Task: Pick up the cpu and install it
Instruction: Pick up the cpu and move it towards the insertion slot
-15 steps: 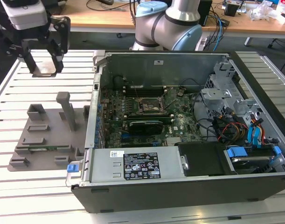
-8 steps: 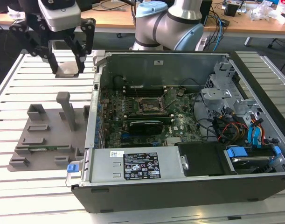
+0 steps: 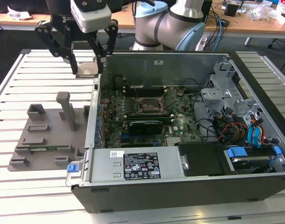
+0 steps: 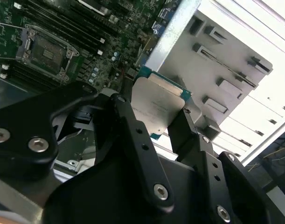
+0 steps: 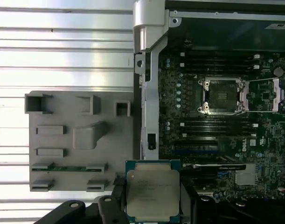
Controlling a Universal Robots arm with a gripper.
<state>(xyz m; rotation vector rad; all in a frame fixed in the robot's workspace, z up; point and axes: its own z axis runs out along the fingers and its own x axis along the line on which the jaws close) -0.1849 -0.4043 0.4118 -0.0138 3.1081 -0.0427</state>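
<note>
My gripper point(image 3: 87, 71) pinches the cpu point(image 3: 86, 68) between its 2 fingers point(image 4: 133, 135), 1 finger on each of 2 opposite edges, with the silver top showing in both wrist views. The cpu hangs above the slatted table point(image 3: 21, 84), just outside the far corner of the computer case point(image 3: 179, 191) on the exterior view's left, beyond the grey fixture plate point(image 3: 44, 135). The black socket point(image 3: 149, 105) on the motherboard sits inside the case, well apart from the cpu.
</note>
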